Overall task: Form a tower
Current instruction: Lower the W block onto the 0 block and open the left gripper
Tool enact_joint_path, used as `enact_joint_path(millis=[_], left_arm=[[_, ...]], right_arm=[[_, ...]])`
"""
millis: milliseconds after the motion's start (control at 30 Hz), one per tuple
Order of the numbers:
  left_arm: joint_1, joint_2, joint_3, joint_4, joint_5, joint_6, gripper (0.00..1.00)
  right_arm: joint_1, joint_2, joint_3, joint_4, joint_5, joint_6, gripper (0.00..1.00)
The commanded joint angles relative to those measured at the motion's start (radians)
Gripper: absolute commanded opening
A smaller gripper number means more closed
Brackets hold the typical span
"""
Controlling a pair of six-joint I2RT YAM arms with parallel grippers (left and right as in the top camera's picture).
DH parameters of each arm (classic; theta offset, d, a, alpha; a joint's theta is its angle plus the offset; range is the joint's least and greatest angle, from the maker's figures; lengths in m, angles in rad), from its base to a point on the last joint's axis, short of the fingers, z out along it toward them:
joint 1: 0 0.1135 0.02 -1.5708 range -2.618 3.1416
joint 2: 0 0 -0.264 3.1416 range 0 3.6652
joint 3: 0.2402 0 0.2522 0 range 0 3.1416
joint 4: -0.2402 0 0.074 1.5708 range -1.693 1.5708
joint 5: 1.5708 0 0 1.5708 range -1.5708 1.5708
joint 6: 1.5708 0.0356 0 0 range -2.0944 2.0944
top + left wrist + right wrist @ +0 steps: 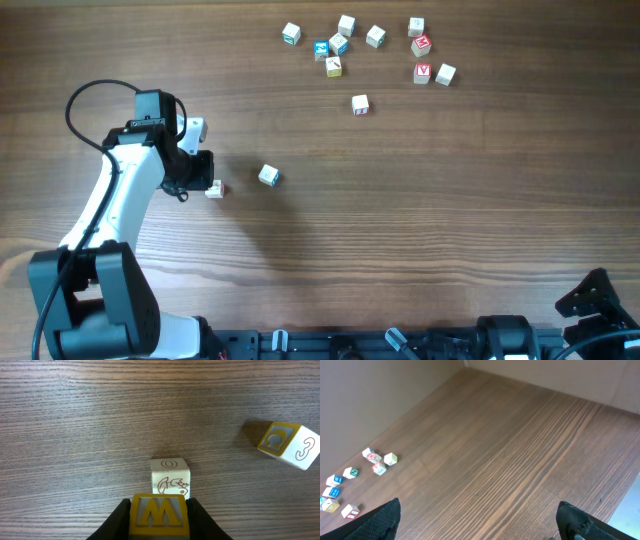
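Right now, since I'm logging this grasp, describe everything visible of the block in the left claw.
The M block is a small cube; its visible face is grey with a yellow border and yellow letter M. The left claw's black fingers clamp its two sides, holding it level. A whitish block sits just beyond; contact unclear.

Robot lab: arm (105, 205), wooden table (420, 230)

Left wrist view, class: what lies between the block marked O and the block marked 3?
Nothing: in the left wrist view, only bare wooden table separates the O block from the 3 block.
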Motion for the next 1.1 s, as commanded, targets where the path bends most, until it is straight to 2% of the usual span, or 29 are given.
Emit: enact_joint_path(millis=[0,200,333,433,767,1067], left_arm=[[-0.003,0.014,-0.008,0.011,-0.01,0.016,0.25],[-0.053,0.015,-0.008,0.019,-0.011,0.042,0.27],[-0.055,0.03,-0.008,0.024,-0.048,0.037,0.23],[-0.055,0.072,-0.008,0.025,-0.047,0.008,0.28],[-0.055,0.08,-0.008,0.026,-0.021,0.008,0.35],[-0.055,0.08,-0.008,0.04,-0.005,0.008,0.35]], right_arm=[[-0.003,-0.006,0.003,0.002,0.016,0.005,1.0],[-0.003,-0.006,0.003,0.002,0.016,0.006,1.0],[-0.003,-0.006,0.003,0.002,0.016,0.006,1.0],[-0.003,-0.006,0.003,0.002,0.016,0.006,1.0],[-0.003,-0.006,0.003,0.002,0.016,0.006,1.0],[-0.003,-0.006,0.003,0.002,0.016,0.006,0.99]])
